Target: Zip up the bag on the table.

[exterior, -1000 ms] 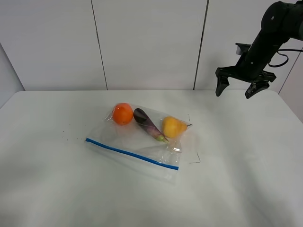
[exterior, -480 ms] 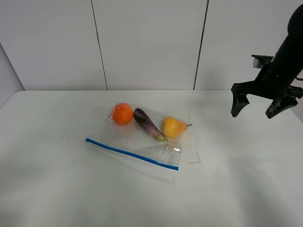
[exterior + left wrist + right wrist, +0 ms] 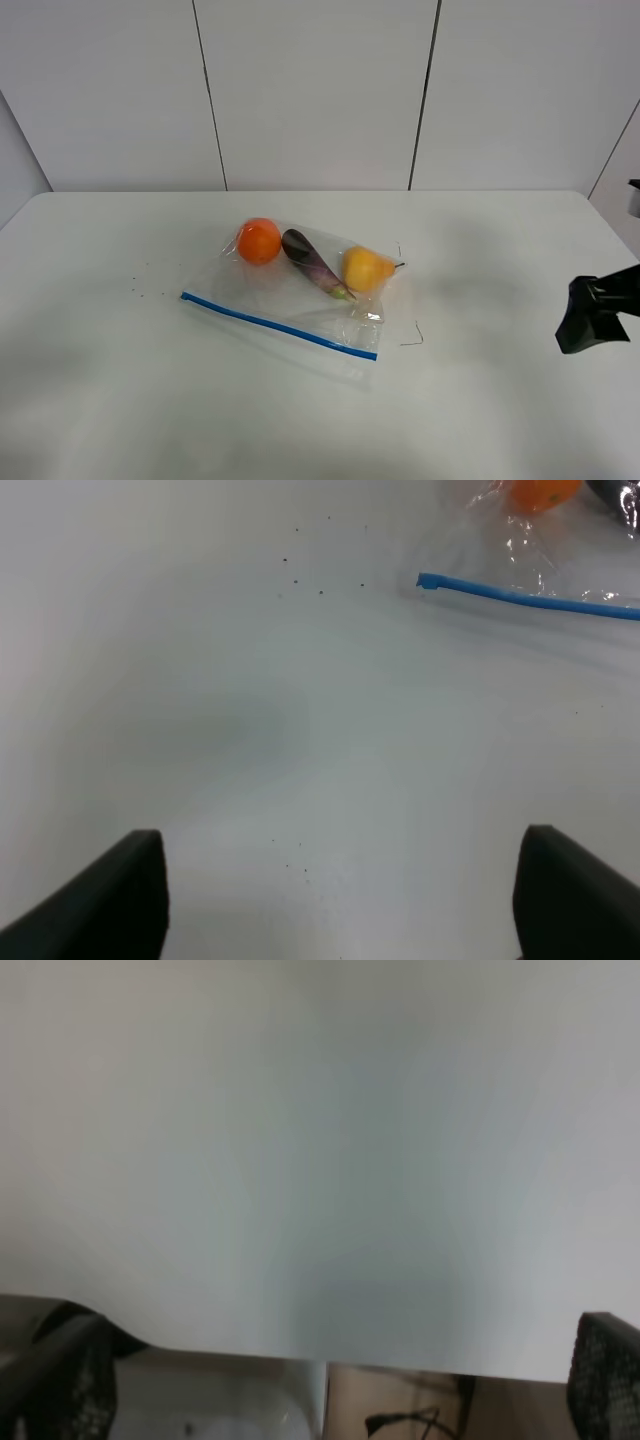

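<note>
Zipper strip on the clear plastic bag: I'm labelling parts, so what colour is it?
Blue: the thin zipper strip shows best in the exterior high view.

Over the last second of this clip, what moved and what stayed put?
The right end effector moved forward from near the back wall to over the table's right edge, nearly out of the overhead view. Its jaws stayed wide open, and it took hold of nothing. The bag, its blue zipper strip and the produce inside did not shift.
</note>
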`<state>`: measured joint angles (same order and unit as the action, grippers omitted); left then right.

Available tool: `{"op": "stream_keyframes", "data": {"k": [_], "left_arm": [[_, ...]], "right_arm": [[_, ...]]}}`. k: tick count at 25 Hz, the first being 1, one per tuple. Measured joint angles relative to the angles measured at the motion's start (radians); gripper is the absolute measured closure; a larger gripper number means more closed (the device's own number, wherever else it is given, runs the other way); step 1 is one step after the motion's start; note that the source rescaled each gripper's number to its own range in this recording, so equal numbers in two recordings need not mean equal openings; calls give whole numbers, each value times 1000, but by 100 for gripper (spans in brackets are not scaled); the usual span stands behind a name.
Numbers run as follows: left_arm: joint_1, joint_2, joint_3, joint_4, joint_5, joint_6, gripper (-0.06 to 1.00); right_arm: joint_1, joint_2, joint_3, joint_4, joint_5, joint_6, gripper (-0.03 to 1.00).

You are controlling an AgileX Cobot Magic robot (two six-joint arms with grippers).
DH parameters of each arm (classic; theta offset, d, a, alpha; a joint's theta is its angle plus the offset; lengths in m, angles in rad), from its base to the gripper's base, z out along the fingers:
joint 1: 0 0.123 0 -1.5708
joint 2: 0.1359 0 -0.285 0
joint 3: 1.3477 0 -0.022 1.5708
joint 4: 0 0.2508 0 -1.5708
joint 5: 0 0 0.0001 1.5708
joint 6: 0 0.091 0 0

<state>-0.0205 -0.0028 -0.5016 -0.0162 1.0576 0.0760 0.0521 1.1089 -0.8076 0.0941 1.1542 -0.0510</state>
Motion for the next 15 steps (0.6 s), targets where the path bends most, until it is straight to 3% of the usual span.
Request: {"op": "stream_keyframes", "data": {"k": [6, 15], "left_arm": [[0, 0, 0, 0, 0, 0, -5], [0, 0, 0, 0, 0, 0, -5]], "right_arm": [[0, -353, 178, 0, -121, 0, -3], [0, -811, 305, -3, -127, 0, -3]]}}
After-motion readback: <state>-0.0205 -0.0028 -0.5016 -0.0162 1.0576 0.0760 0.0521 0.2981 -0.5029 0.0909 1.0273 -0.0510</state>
